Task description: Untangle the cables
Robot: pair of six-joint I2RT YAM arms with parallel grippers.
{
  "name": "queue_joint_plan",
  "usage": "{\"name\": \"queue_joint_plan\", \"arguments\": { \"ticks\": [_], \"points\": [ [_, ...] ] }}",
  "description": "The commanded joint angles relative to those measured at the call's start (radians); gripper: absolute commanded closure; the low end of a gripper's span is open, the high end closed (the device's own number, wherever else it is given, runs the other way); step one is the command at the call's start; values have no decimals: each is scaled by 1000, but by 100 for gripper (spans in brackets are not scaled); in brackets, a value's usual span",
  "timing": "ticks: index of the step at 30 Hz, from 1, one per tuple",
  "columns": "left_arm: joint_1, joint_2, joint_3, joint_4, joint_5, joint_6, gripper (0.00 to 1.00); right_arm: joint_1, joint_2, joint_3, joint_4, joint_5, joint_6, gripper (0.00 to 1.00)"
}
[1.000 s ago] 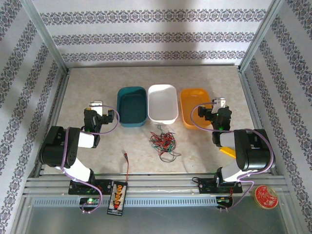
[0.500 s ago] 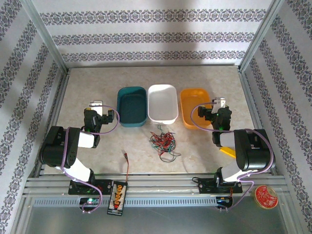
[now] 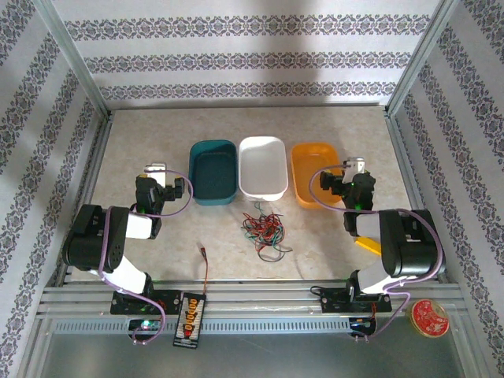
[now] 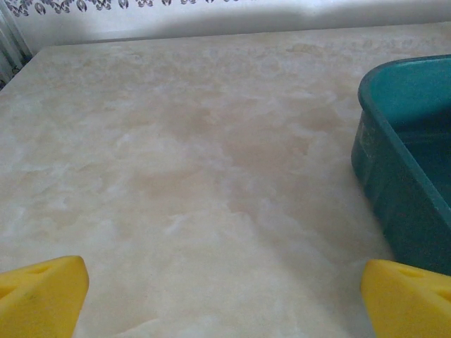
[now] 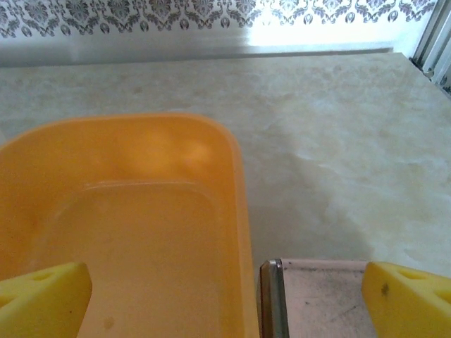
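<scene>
The cables (image 3: 264, 230) lie as one loose tangle of red, green and black wires on the beige table, just in front of the white bin (image 3: 262, 194). My left gripper (image 3: 155, 168) rests at the left beside the teal bin (image 3: 213, 201), well away from the tangle. In the left wrist view the left gripper (image 4: 225, 299) is open, its yellow fingertips (image 4: 42, 296) wide apart over bare table. My right gripper (image 3: 356, 167) sits at the right by the orange bin (image 3: 298, 177). It is open too (image 5: 225, 299), with nothing between its fingers.
Teal bin (image 4: 394, 176) fills the right of the left wrist view; the orange bin's rim (image 5: 236, 183) and a metal plate (image 5: 317, 296) lie under the right gripper. A black orange-plugged board (image 3: 190, 319) with its red-black lead (image 3: 206, 268) sits near front. Red disc (image 3: 430, 317) at front right.
</scene>
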Motion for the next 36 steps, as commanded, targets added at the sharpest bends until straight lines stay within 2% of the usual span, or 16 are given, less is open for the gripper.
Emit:
{"name": "queue_joint_plan", "arguments": {
  "ticks": [1, 2, 4, 6, 7, 8, 11, 12, 14, 16, 18, 22, 28, 30, 34, 36],
  "points": [
    [6, -194, 85, -254, -39, -30, 1, 58, -166, 135, -312, 215, 34, 2],
    [6, -264, 108, -328, -58, -59, 1, 67, -217, 165, -382, 277, 113, 2],
    [5, -369, 133, -388, -49, -31, 1, 98, -290, 183, -430, 293, 190, 2],
    [-14, -455, 133, -396, -181, -59, 1, 187, -342, 221, -534, 326, 204, 3],
    [-21, -497, 132, -408, -267, -121, 1, 245, -362, 247, -614, 328, 202, 4],
    [-21, -540, 144, -471, -289, -173, 1, 307, -384, 271, -697, 311, 208, 5],
    [-55, -594, 214, -718, -218, -332, 1, 497, -423, 332, -918, 202, 193, 6],
    [-94, -595, 215, -753, -219, -374, 1, 562, -425, 349, -978, 185, 185, 7],
    [-237, -592, 191, -766, -264, -403, 1, 708, -416, 380, -1097, 145, 171, 7],
    [-397, -586, 153, -696, -345, -357, 1, 824, -389, 407, -1188, 139, 173, 8],
    [-507, -557, 127, -592, -343, -336, 1, 887, -362, 422, -1250, 135, 195, 10],
    [-619, -395, 285, -722, -283, -365, 1, 871, -349, 395, -1279, 76, 256, 13],
    [-776, -144, 436, -744, -176, -360, 1, 739, -355, 363, -1321, -106, 313, 22],
    [-788, -102, 447, -734, -153, -379, 1, 706, -357, 348, -1330, -152, 330, 26],
    [-787, -91, 397, -659, -130, -434, 0, 639, -327, 300, -1335, -215, 376, 42],
    [-787, -89, 398, -679, -93, -443, 0, 623, -304, 295, -1336, -241, 379, 48]
  ]
}}
